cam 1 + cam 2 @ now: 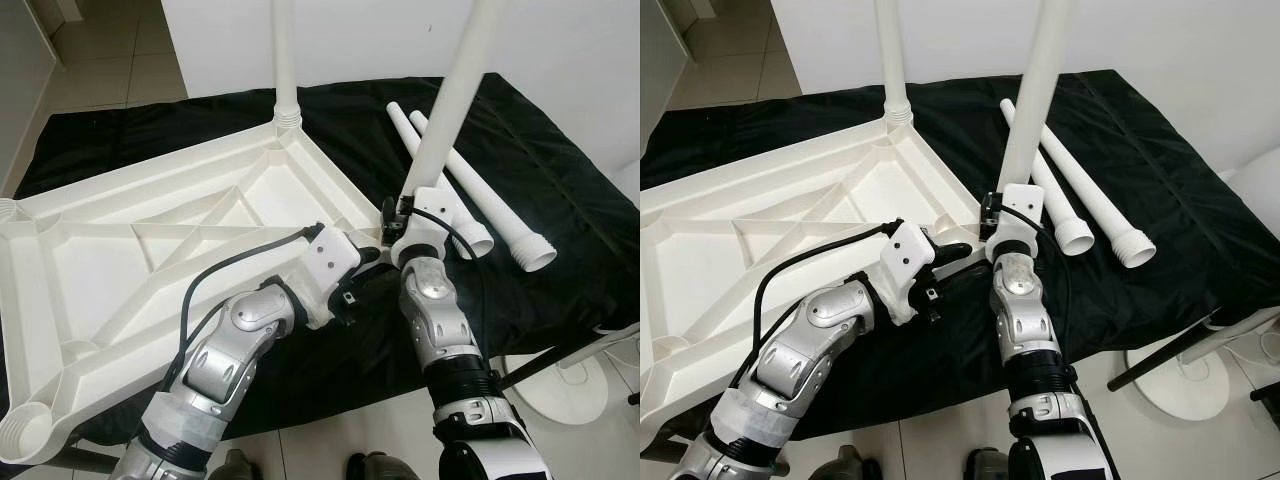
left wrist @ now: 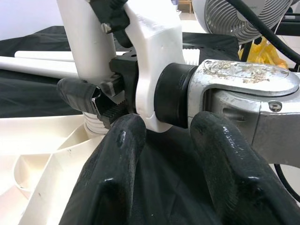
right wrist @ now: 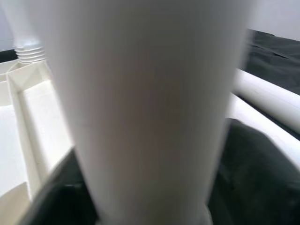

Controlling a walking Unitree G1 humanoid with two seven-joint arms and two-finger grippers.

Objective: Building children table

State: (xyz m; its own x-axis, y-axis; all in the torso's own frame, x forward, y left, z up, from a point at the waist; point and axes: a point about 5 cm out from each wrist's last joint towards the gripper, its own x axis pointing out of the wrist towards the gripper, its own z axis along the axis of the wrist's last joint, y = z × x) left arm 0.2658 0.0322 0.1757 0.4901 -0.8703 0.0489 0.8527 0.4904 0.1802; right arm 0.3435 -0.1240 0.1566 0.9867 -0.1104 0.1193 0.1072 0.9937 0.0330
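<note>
Upturned white tabletop point(image 1: 150, 250), ribbed underside up, lying on a black cloth point(image 1: 540, 170). One table leg point(image 1: 284, 60) stands upright, screwed into the far corner socket. A second leg point(image 1: 455, 100) stands tilted at the near right corner of the tabletop, its lower end clamped between the fingers of the right gripper point(image 2: 93, 101), whose jaws pinch the tube just above its ribbed threaded end (the left wrist view shows one black finger point(image 2: 77, 93) pressed against the tube's side). In the right wrist view this held leg point(image 3: 150, 108) lies directly between the jaws, blurred and close. The left gripper point(image 1: 955, 255) reaches toward the right wrist from beside it; its two fingers point(image 2: 117, 159) are spread apart with nothing between them, their tips just short of the right gripper's white housing. Beyond the right gripper, two loose legs point(image 1: 480, 200) lie side by side on the cloth, open threaded ends toward the robot.
</note>
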